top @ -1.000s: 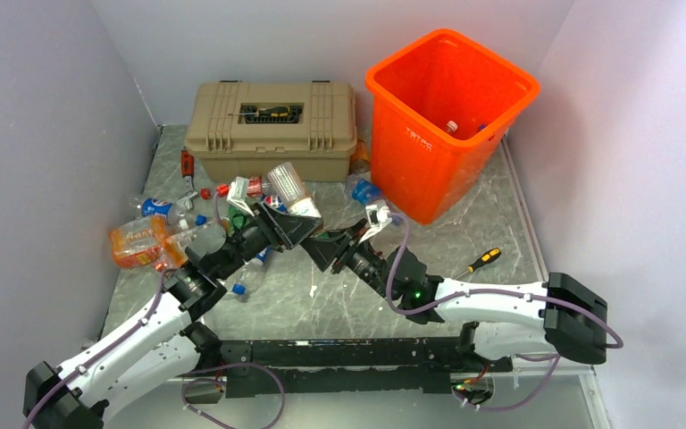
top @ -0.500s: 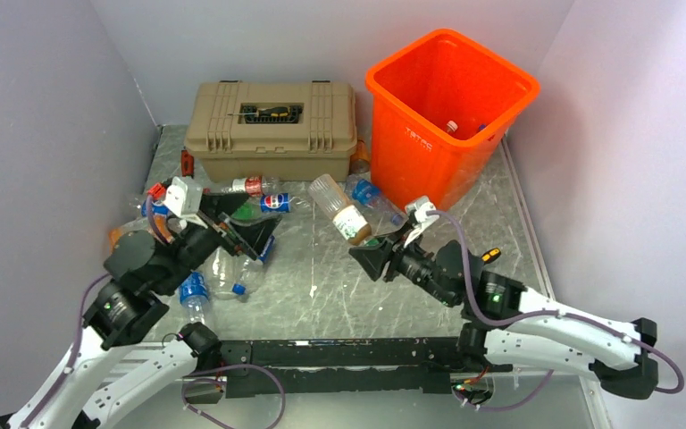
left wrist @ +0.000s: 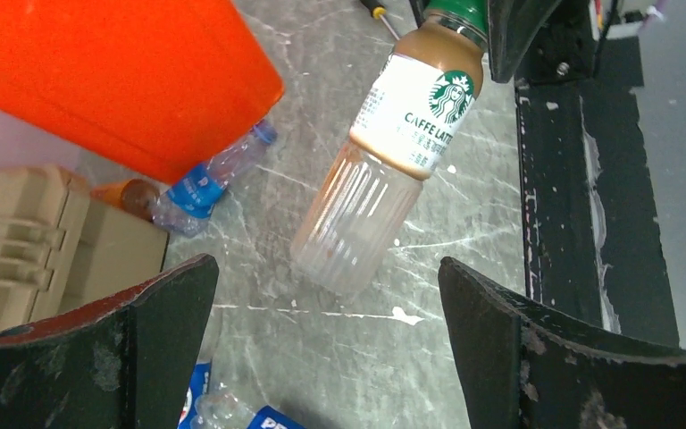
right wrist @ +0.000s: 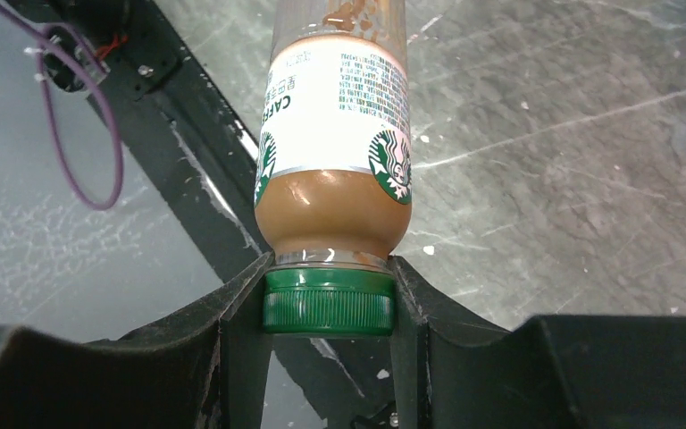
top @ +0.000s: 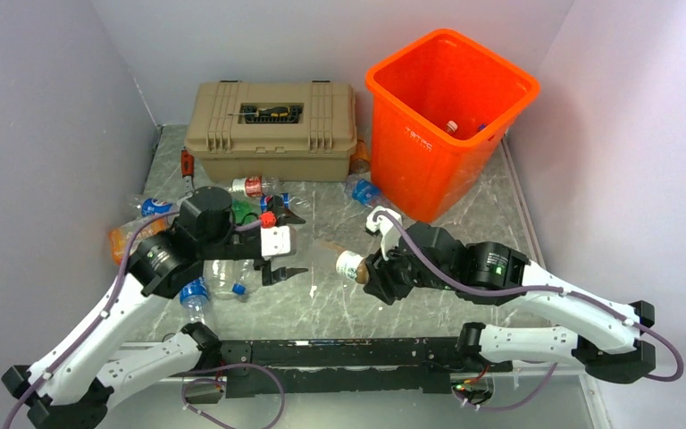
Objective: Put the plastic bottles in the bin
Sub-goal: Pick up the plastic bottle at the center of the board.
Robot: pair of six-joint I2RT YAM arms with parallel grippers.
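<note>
One table (top: 339,308): grey marbled top, carries everything.
Bin (top: 415,165): tall, orange, upright at far right; a few bottles show at its bottom.
Toolbox (top: 272,134): tan, lid shut, far side, just left of bin.
Left gripper (top: 293,234): fingers spread wide, holding nothing; mid-table beside the pile, facing the latte bottle's base, apart from it.
Right gripper (right wrist: 330,277): fingers clamped on the cap alone; mid-table, on the near side of bin.
Loose bottles (top: 223,275): clear, crushed, mostly left of centre; one blue-label bottle (top: 364,190) lies just beside the bin foot.
Latte bottle (right wrist: 335,134): white label, brown liquid pooled at neck end; held sideways by its cap, base toward left gripper, seemingly off the table. Not in bin, well below the rim.
Cap (right wrist: 329,308): green, ribbed, pinched between both right fingers.
Step, judged: bring the bottle's base to the left gripper, to hand it over.
Risk, slip: the grip holds only the cap, and liquid weight could make the bottle droop or twist out.
Risk, rim: bin is tall, so a low swing would knock the long body against the rim.
Risk, clash: left gripper sits close, so a sideways sweep may strike it.
</note>
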